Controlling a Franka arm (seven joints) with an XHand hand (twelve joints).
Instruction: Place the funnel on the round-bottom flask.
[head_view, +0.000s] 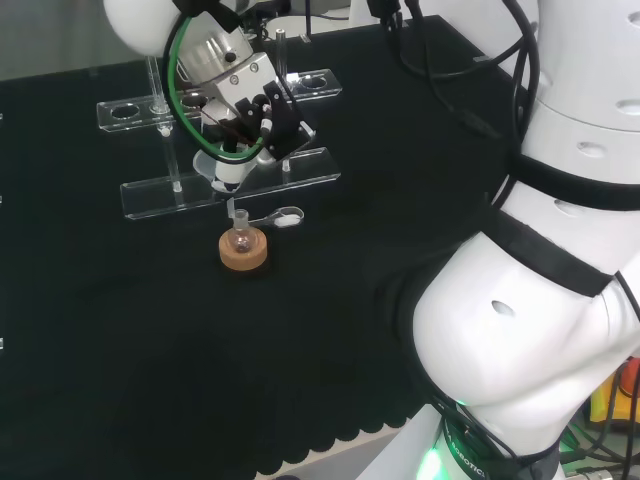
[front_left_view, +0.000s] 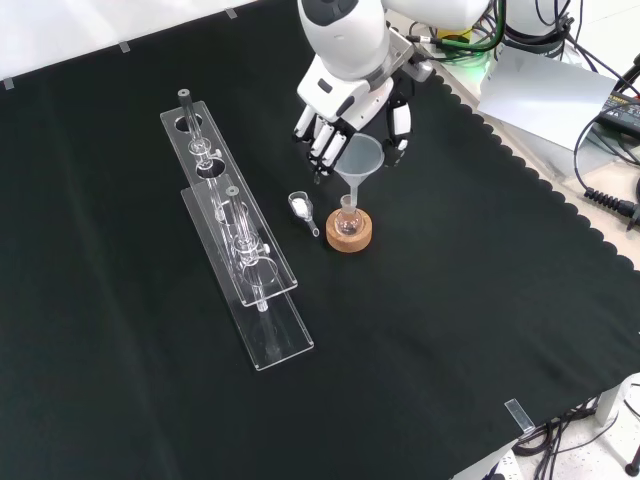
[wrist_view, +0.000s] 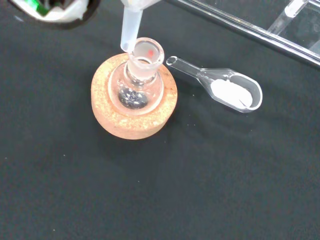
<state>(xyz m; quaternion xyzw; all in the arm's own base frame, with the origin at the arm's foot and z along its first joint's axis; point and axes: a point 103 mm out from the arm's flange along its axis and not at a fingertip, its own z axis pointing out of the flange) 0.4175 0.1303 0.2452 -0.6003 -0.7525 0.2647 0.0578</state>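
The hand (front_left_view: 345, 115), fingers curled around a clear funnel (front_left_view: 360, 158), holds its stem at the mouth of the round-bottom flask (front_left_view: 347, 218) on a cork ring (front_left_view: 350, 236).

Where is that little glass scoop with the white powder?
In the front view, the scoop lies on the cloth just left of the flask on its cork ring.

Black cloth (front_left_view: 450, 330); pale bench edge

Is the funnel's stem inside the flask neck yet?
Not yet. In the wrist view the funnel stem tip sits at the round-bottom flask rim's outer edge.
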